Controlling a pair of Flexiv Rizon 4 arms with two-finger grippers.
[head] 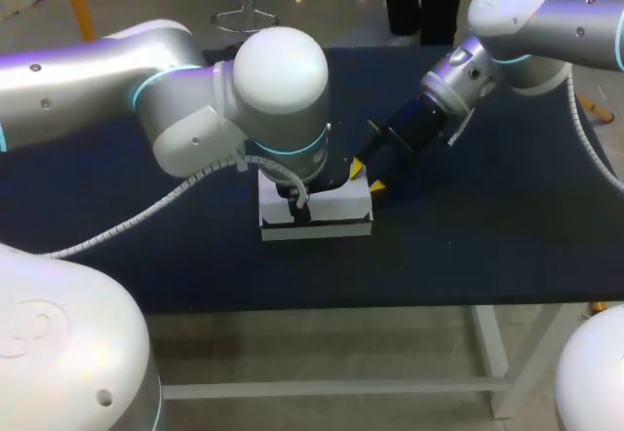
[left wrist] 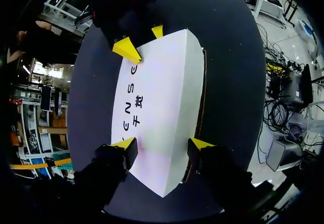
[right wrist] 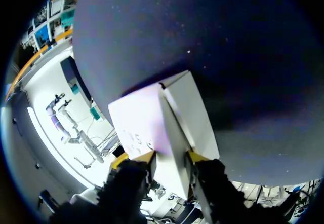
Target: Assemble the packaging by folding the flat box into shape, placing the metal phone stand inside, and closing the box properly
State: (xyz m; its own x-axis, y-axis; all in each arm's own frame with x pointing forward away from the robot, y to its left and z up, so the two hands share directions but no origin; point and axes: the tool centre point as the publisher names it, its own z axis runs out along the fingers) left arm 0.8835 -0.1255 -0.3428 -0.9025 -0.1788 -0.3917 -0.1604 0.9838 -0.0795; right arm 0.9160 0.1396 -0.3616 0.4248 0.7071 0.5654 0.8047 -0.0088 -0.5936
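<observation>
The white printed box lies folded into shape on the dark table, under my left wrist. In the left wrist view my left gripper stands open over the near end of the box, one yellow tip over each long edge. My right gripper comes in from the right and is part open at the box's far right corner; the same gripper shows at the box's far end. From the right wrist, my right gripper straddles the box's end wall. No metal phone stand is in sight.
The dark table stretches bare to the right and front of the box. My left arm's wrist covers part of the box's back side in the head view.
</observation>
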